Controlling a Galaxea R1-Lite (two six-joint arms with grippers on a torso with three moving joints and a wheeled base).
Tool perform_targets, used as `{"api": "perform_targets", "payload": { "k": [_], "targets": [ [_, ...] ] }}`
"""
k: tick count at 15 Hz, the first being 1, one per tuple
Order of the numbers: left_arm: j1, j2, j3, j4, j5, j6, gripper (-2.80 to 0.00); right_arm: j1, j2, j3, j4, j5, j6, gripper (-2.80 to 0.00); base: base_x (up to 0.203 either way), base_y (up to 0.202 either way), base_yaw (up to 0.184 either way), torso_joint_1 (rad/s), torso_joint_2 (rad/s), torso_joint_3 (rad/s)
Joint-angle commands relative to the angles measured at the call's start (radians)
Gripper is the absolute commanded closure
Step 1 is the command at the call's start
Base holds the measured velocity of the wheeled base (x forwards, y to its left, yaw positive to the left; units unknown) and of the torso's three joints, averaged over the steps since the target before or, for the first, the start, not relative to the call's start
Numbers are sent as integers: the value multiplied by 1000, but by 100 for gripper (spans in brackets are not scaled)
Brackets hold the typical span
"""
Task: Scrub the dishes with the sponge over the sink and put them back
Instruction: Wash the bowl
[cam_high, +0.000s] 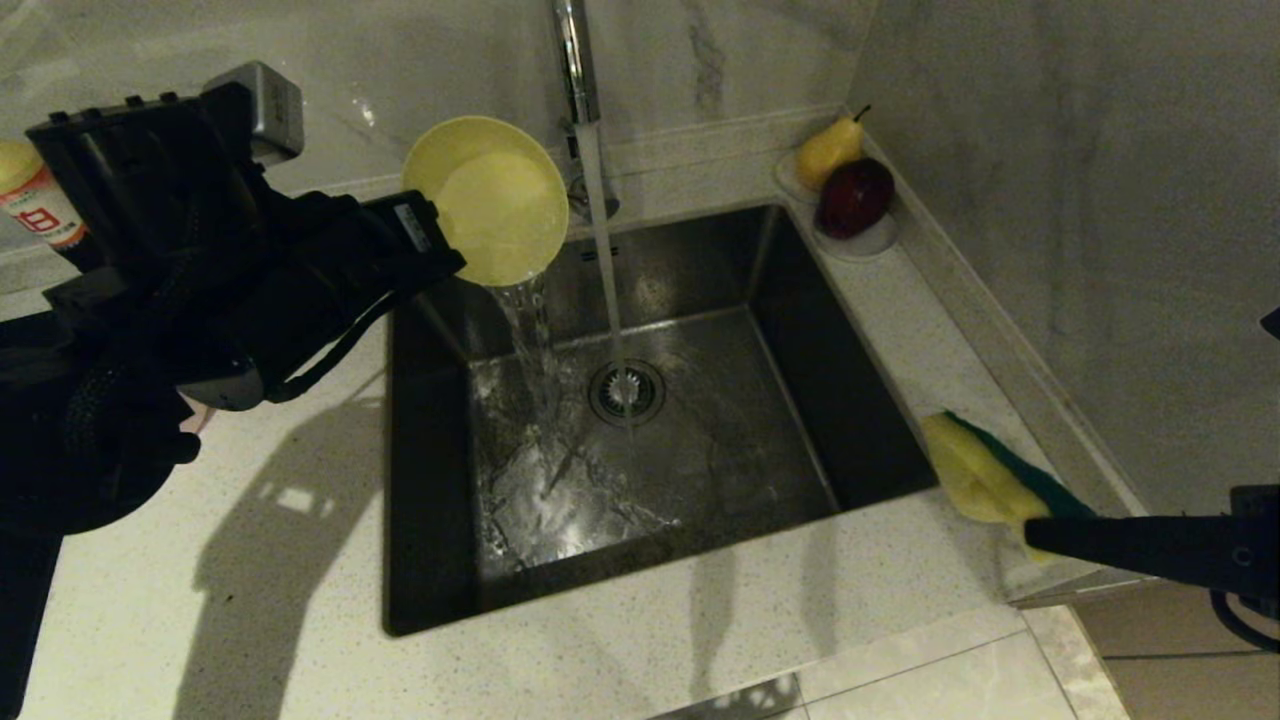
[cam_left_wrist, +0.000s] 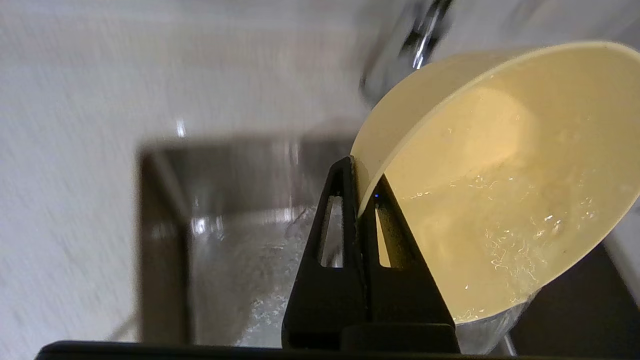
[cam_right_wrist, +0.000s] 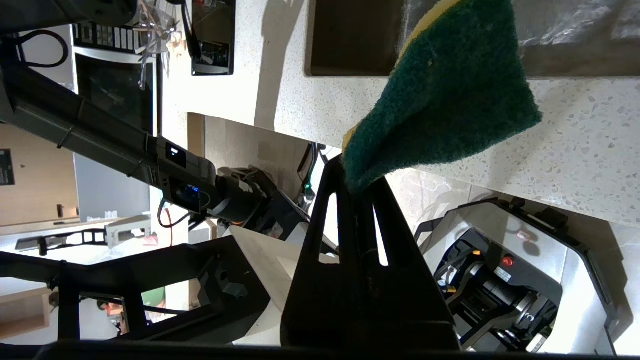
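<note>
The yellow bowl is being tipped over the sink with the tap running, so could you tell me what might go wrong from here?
1. The left end effector pinches only the wet rim of the yellow bowl, so it could slip and drop into the sink.
2. Water pours out near the sink's left wall; more tilt could splash the counter.
3. The right end effector holds the sponge by one corner, off to the sink's right; it might fall out.

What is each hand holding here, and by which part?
Left hand pinches the yellow bowl by its rim; right hand pinches the sponge by one corner.
</note>
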Motion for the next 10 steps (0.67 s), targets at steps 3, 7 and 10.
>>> {"api": "perform_targets", "payload": {
  "k": [3, 7, 10],
  "targets": [
    [0, -21, 85, -209, 1, 92, 0, 0, 5, -5, 1, 4, 2, 0, 0, 0, 0, 0, 0, 0],
    [0, -36, 181, -434, -63, 193, 0, 2, 9, -12, 3, 6, 2, 0, 0, 0, 0, 0, 0, 0],
    [0, -88, 201, -452, -72, 234, 0, 2, 13, 1, 0, 8, 2, 0, 0, 0, 0, 0, 0, 0]
  ]
}}
